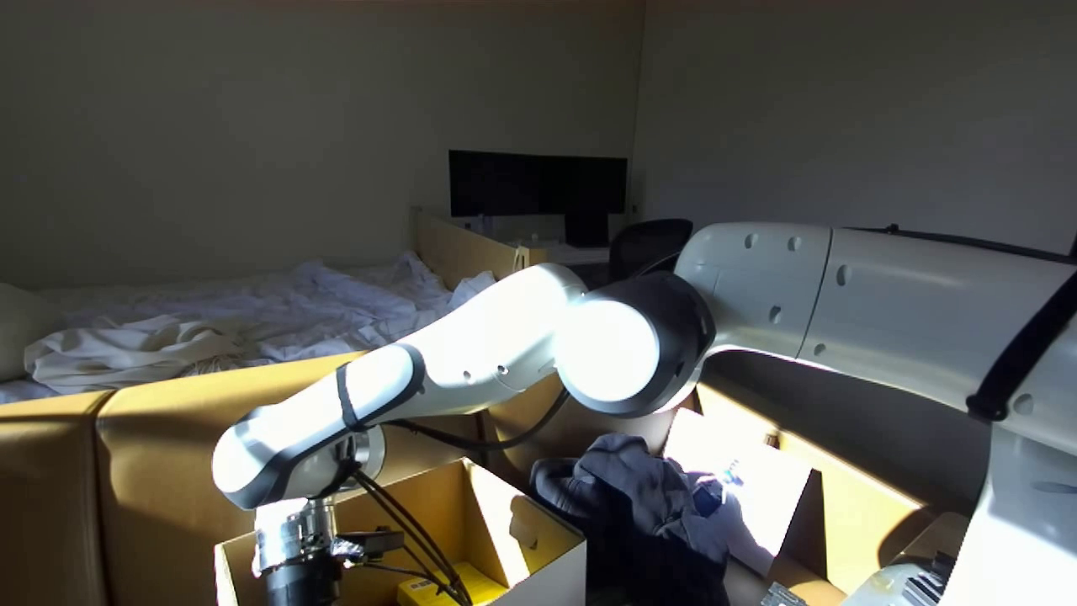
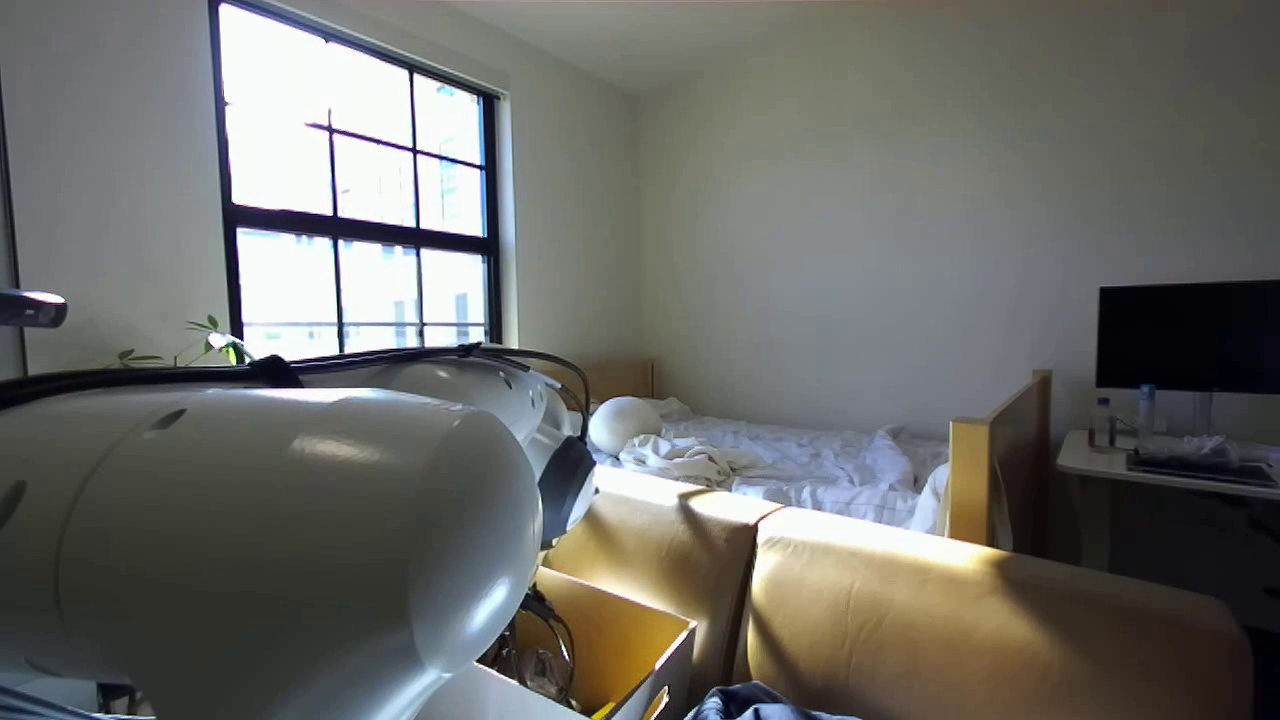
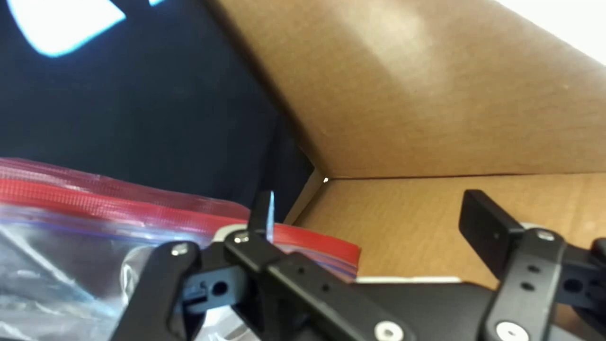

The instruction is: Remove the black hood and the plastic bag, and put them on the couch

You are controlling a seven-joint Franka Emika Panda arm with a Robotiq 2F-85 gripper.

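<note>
My gripper (image 3: 371, 208) stands open inside a cardboard box, with nothing between its fingers in the wrist view. The clear plastic bag (image 3: 75, 270), with a red zip strip, lies at lower left there, passing behind the left finger (image 3: 258, 213). Part of the bag is hidden by the gripper. The black hood (image 1: 631, 497) is heaped beside the box, against the mustard-tan couch (image 1: 202, 454); in an exterior view only the top of the hood (image 2: 755, 703) shows. The couch back (image 2: 930, 600) also appears there. The fingertips are out of sight in both exterior views.
The box (image 1: 551, 572) has raised walls around my gripper and holds a yellow item (image 1: 475, 582). In the wrist view a flat dark area (image 3: 165, 109) fills the upper left; I cannot tell what it is. A white panel (image 1: 757, 488) leans beyond the hood. Behind the couch is a bed (image 1: 278, 311).
</note>
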